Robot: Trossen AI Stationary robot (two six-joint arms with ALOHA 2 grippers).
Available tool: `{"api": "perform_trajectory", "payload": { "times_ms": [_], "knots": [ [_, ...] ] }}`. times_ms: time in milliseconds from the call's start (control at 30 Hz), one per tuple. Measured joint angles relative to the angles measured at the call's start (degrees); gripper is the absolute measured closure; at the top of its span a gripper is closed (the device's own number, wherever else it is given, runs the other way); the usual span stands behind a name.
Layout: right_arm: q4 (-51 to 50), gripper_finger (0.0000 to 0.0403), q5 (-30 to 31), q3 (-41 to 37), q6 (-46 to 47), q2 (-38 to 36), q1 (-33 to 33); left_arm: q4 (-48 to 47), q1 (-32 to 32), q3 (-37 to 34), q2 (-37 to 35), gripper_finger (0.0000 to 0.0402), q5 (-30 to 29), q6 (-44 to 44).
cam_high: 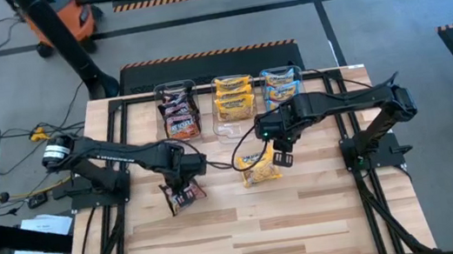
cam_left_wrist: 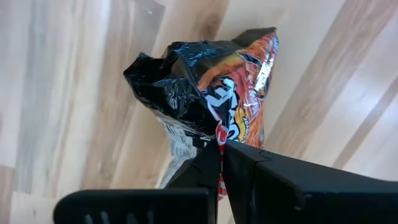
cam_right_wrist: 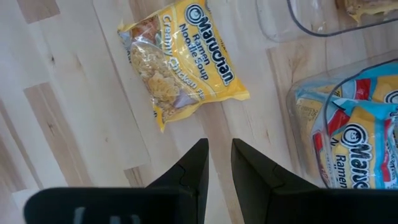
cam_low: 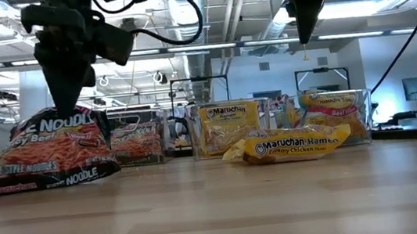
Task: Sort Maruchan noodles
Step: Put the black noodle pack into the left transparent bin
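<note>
Left pincer [cam_high: 179, 188] is clamped down on the crumpled edge of a dark maroon-black packet [cam_high: 185, 195], which sits on the wooden surface [cam_high: 257, 228] right under it. In the wrist shot the 2 fingers [cam_left_wrist: 208, 168] are pinched tight on the plastic of that packet [cam_left_wrist: 211, 93].

Right pincer [cam_high: 280, 155] hangs above the surface with its fingers close together, only a narrow gap between them and nothing in it. A yellow packet [cam_high: 258, 168] lies flat just beside it, not touching; the wrist view shows the same packet [cam_right_wrist: 180, 59] ahead of the fingertips [cam_right_wrist: 196, 158].

Behind both pincers are 3 clear tubs in a row: the one nearest the left pincer [cam_high: 179, 111] has dark packets, the middle one [cam_high: 233, 100] yellow ones, and the one behind the right pincer [cam_high: 282, 86] light blue ones.
</note>
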Motion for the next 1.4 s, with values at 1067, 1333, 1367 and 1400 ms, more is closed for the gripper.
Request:
{"api": "perform_trajectory", "payload": {
  "times_ms": [1067,1333,1367,1400],
  "knots": [
    [-1.76,0.0311,-0.22,0.0,0.09,0.0,-2.06,8.31,5.37,-7.68,0.21,0.0273,-2.8,7.35],
    [-1.68,0.0311,-0.28,0.0,0.66,0.0,-2.06,8.74,5.37,-7.72,0.22,0.0351,-4.72,10.31],
    [-1.62,0.0311,-0.26,0.0,0.66,0.0,-2.06,8.76,5.37,-7.72,0.22,0.0368,-4.81,10.87],
    [-1.5,0.0311,-0.27,0.0,0.66,0.0,-2.07,8.77,5.37,-7.72,0.22,0.0384,-4.82,11.33]
  ]
}}
